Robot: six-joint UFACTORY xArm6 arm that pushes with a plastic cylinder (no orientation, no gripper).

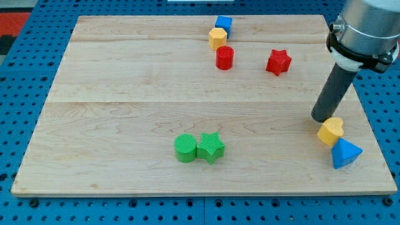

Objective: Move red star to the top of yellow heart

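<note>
The red star [278, 62] lies in the upper right part of the wooden board [125, 94]. The yellow heart [330, 130] lies near the view's right edge, lower down, well below and to the right of the star. My tip [322, 118] is the lower end of the dark rod; it rests just at the heart's upper left, touching or nearly touching it. The star is far above and left of the tip.
A blue triangle [345, 154] sits right below the yellow heart. A red cylinder [225, 57], a yellow hexagon [217, 38] and a blue cube [224, 25] cluster at the top centre. A green cylinder [185, 148] and green star [211, 147] touch near the bottom centre.
</note>
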